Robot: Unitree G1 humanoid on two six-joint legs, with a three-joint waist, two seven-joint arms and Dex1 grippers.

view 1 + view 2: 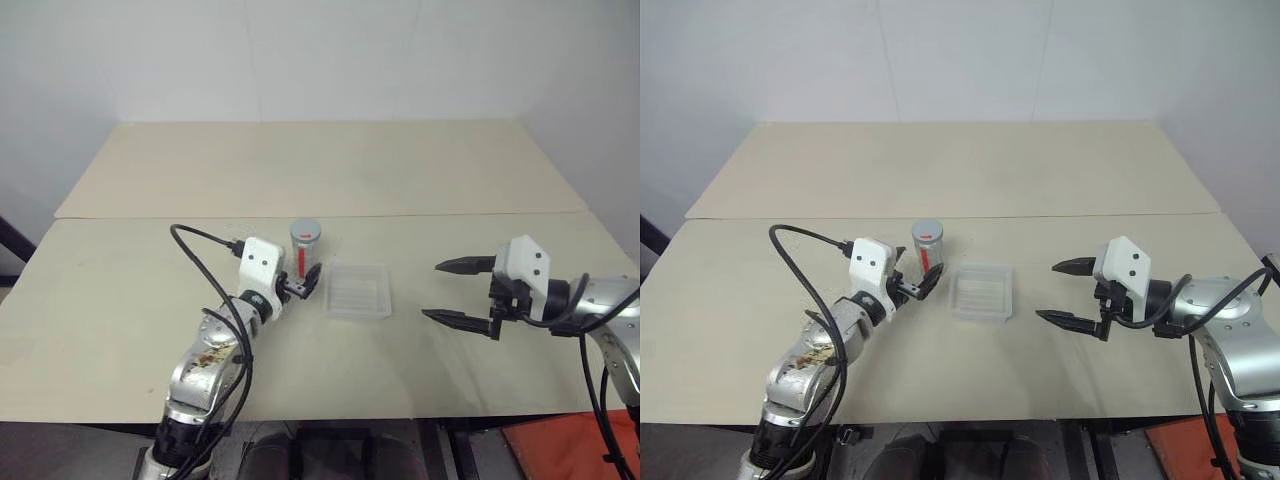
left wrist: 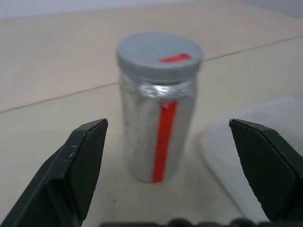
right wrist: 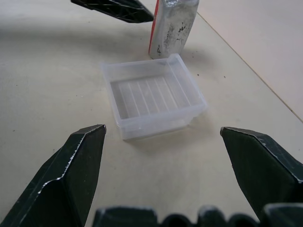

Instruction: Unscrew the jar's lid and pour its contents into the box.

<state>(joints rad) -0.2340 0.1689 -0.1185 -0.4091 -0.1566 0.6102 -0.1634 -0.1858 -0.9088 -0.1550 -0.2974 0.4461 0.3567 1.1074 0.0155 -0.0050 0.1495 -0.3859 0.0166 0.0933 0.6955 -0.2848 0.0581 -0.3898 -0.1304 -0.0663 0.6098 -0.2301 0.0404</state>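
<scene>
Beige tabletop (image 1: 450,180) against a white wall. Jar (image 1: 305,250) stands upright at frame centre, grey lid (image 2: 159,57) on, red stripe facing the camera. Left gripper (image 1: 303,287) spread wide, fingers just short of the jar, not touching, grasping nothing. Clear ribbed box (image 1: 358,290) just right of the jar. Right gripper (image 1: 460,292) at right of frame, fingers apart, empty, well clear of the box
</scene>
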